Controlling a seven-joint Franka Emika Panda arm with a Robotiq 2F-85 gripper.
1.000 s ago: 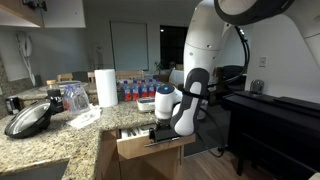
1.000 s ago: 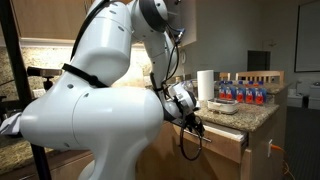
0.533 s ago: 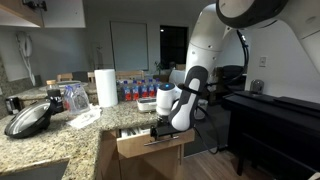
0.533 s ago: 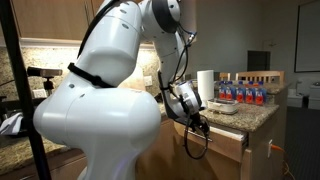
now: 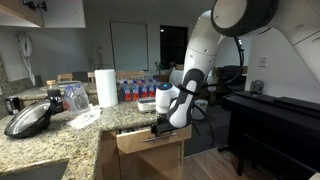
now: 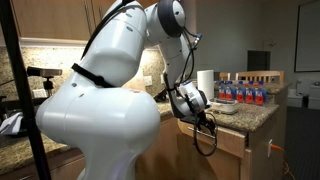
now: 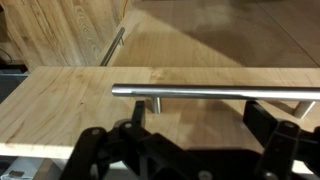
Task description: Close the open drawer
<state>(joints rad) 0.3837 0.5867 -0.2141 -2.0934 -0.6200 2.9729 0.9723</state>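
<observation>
The drawer [image 5: 148,140] has a light-brown wood front and sticks out a short way from under the granite counter; a thin strip of its white inside [image 5: 130,129] shows. My gripper [image 5: 160,130] is pressed against the front. In the wrist view the wood front [image 7: 70,105] fills the frame, with the silver bar handle [image 7: 215,92] across it. My gripper [image 7: 197,113] is open, its fingertips [image 7: 257,116] spread wide just below the bar and holding nothing. The drawer front [image 6: 236,141] and gripper [image 6: 205,122] also show in an exterior view.
On the counter [image 5: 60,140] stand a paper towel roll [image 5: 105,87], water bottles [image 5: 135,88] and a black pan [image 5: 28,119]. A dark table [image 5: 275,120] stands across the aisle. A cabinet door with a bar handle [image 7: 112,46] lies below the drawer.
The drawer has slid inward under my gripper's push; less of its white inside shows. The arm has moved toward the counter with it.
</observation>
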